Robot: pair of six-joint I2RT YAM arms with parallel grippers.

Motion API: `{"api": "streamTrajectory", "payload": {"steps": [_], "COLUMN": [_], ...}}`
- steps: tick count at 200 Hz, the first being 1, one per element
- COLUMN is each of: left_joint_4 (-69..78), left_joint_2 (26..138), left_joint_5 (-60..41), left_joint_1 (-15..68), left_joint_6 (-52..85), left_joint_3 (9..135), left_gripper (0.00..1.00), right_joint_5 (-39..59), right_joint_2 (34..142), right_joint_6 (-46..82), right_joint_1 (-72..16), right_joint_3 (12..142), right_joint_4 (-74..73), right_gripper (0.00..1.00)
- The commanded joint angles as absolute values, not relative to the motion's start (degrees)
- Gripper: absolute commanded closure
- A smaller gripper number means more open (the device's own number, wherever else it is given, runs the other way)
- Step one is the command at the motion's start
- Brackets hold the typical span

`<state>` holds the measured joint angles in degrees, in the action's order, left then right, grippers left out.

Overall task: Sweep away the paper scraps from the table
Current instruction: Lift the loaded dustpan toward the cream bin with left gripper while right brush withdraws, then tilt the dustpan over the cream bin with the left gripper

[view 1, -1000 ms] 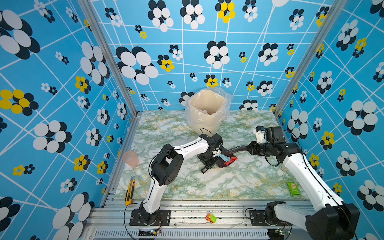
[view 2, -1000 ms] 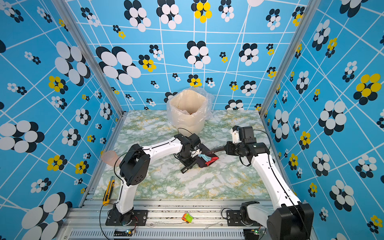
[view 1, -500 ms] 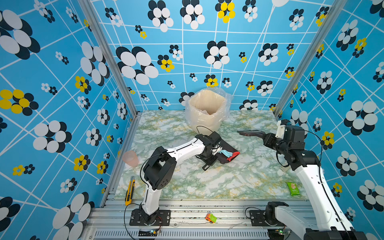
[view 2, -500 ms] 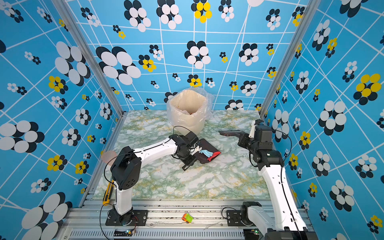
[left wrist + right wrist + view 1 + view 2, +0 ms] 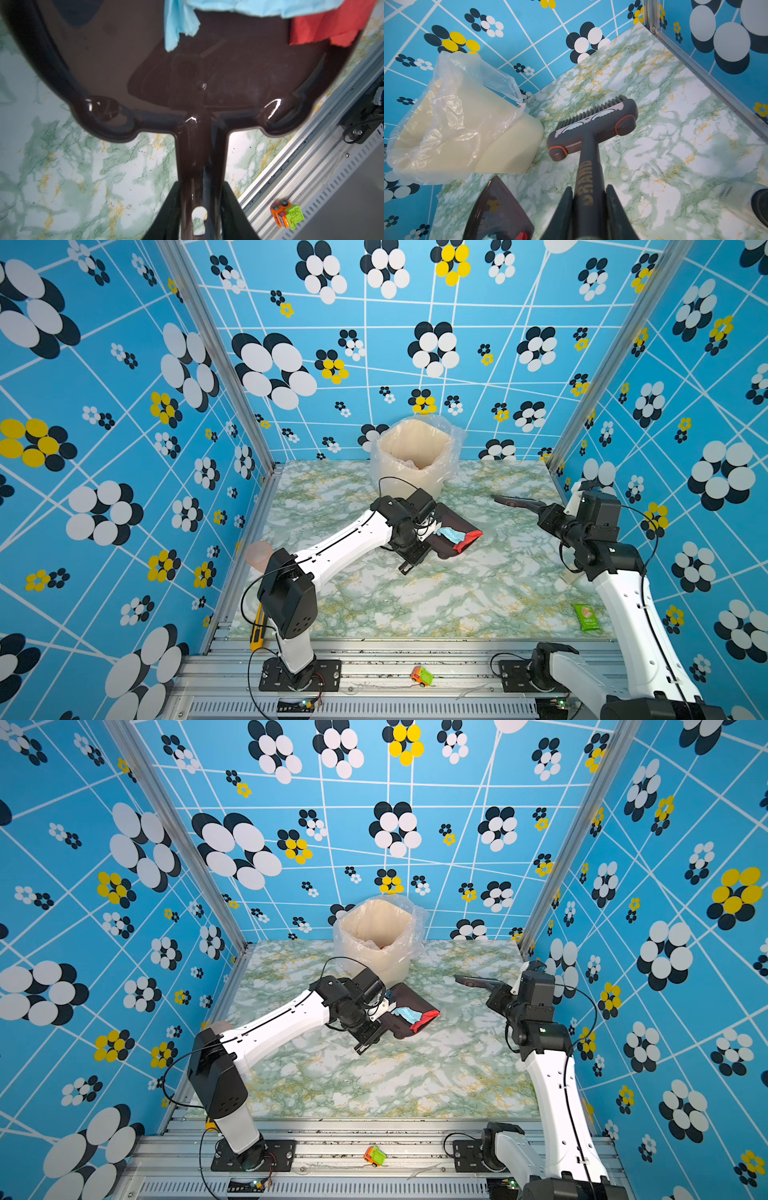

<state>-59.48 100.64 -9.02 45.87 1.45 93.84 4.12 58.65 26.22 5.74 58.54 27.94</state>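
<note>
My left gripper (image 5: 200,191) is shut on the handle of a dark brown dustpan (image 5: 207,72), seen in both top views at mid-table (image 5: 451,517) (image 5: 403,994). In the pan lie two paper scraps, a light blue one (image 5: 452,533) (image 5: 178,25) and a red one (image 5: 468,539) (image 5: 324,27) at its open lip. My right gripper (image 5: 588,189) is shut on the handle of a grey brush (image 5: 593,124). It holds the brush (image 5: 515,502) in the air at the right back, apart from the dustpan. I see no scraps on the bare table (image 5: 436,601).
A cream bin lined with a clear bag (image 5: 417,456) (image 5: 463,133) stands at the back, just behind the dustpan. A green snack packet (image 5: 587,617) lies front right. A yellow knife (image 5: 257,626) and a pink cup (image 5: 258,556) sit at the left edge. A toy car (image 5: 421,676) rests on the front rail.
The right arm has drawn the brush away from the dustpan's mouth, up and to the right back. The left gripper has lifted the loaded dustpan.
</note>
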Motion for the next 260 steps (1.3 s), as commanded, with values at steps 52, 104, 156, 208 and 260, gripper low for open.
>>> {"api": "streamTrajectory", "payload": {"steps": [52, 104, 156, 208, 260], "left_joint_4": [-73.9, -80.0, -84.5, -89.9, -92.0], "left_joint_2": [97.6, 100.1, 102.0, 105.9, 110.5], "left_joint_5": [-8.8, -8.9, -9.4, -8.2, -8.2], "left_joint_1": [45.2, 43.4, 38.5, 32.7, 26.3], "left_joint_6": [-1.2, -2.5, -4.1, -3.7, -1.9], "left_joint_3": [105.7, 115.1, 123.1, 134.8, 143.1], "left_gripper": [1.00, 1.00, 1.00, 1.00, 1.00], "right_joint_5": [3.8, 3.9, 5.5, 6.1, 9.0], "right_joint_2": [59.4, 59.9, 60.4, 60.8, 62.6], "right_joint_6": [25.6, 24.8, 25.2, 24.8, 24.6], "right_joint_1": [6.1, 6.1, 6.1, 6.1, 6.1], "right_joint_3": [57.0, 56.0, 54.3, 52.6, 52.9], "right_joint_4": [24.4, 24.4, 23.0, 22.0, 21.1], "right_gripper": [1.00, 1.00, 1.00, 1.00, 1.00]}}
